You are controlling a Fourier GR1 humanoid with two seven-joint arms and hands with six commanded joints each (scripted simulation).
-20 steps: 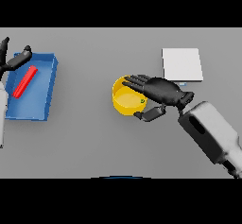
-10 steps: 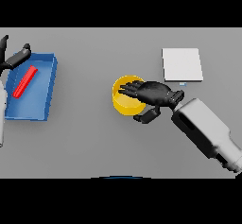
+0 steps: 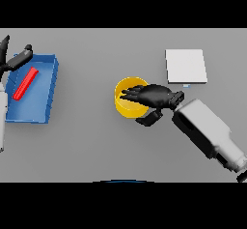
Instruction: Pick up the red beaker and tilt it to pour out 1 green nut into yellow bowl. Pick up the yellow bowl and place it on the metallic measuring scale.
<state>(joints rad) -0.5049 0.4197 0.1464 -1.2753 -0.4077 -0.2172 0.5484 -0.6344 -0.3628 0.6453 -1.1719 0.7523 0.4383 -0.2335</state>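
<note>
At the bench's left edge I see my left hand (image 3: 14,59) resting over the far corner of the blue tray (image 3: 48,90), its fingers loosely spread and holding nothing; it looks parked there out of the way. The red beaker (image 3: 25,83) lies on its side inside that tray, slanted from near left to far right, so I judge the pouring step is not what I am working on now. I cannot make out any green nut from here. Near the middle of the bench stands the yellow bowl (image 3: 126,105), upright, and my right hand (image 3: 153,96) is laid across its right rim, the fingers reaching over the opening and the thumb curled down outside the near wall. That reads to me as a hand still open around the rim, on the side nearest the scale, not yet closed in a pinch. The metallic measuring scale (image 3: 185,65) sits towards the far right, apart from the bowl, so the carry should be a short lift away and to the right.
</note>
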